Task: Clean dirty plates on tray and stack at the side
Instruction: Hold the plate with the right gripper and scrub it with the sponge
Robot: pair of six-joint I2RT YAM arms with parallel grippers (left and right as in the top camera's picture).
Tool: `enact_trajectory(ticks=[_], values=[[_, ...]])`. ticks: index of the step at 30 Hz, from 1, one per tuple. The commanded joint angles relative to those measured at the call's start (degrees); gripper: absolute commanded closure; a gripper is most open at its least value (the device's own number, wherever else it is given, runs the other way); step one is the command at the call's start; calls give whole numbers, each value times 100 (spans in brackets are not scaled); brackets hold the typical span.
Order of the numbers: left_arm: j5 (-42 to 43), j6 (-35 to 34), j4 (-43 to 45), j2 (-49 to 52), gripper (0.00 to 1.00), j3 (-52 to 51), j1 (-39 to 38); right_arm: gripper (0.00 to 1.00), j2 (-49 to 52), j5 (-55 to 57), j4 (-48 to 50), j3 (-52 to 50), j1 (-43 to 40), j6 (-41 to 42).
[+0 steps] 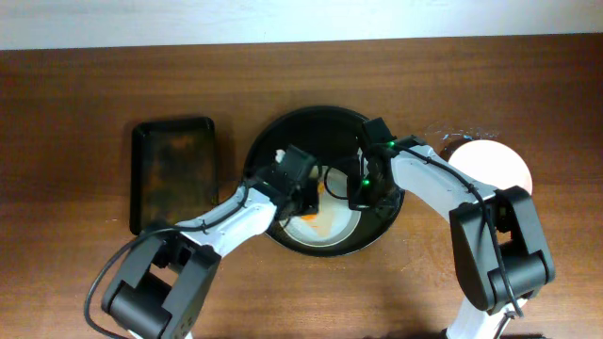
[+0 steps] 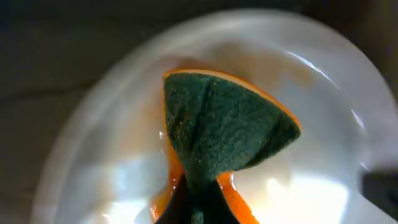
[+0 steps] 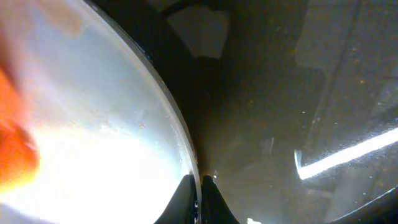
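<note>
A dirty white plate (image 1: 325, 229) with orange sauce lies in the round black tray (image 1: 283, 132). My left gripper (image 1: 309, 200) is shut on a green and orange sponge (image 2: 224, 127) that rests on the plate (image 2: 112, 155). My right gripper (image 1: 361, 198) is shut on the plate's right rim (image 3: 180, 134), one finger on each side of it. The plate's orange smear shows at the left of the right wrist view (image 3: 15, 149). A plain white plate (image 1: 490, 162) lies on the table to the right of the tray.
A rectangular dark tray (image 1: 172, 172) lies on the wooden table to the left of the round tray. The glossy black tray floor (image 3: 280, 93) fills the right half of the right wrist view.
</note>
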Motion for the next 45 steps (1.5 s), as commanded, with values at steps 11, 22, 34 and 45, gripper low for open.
enact_trajectory(ticks=[11,22,34,45], values=[[-1497,1014,-92,-754,100,295,605,96,157,105,-92,-85,74,44],[763,273,-962,-348,100,208,48,96,157,125,-149,-85,74,44],[-2096,758,-962,35,100,328,72,96,157,122,-160,-85,74,44],[-2103,754,-2046,-1394,100,844,911,96,157,697,-122,-76,74,22]])
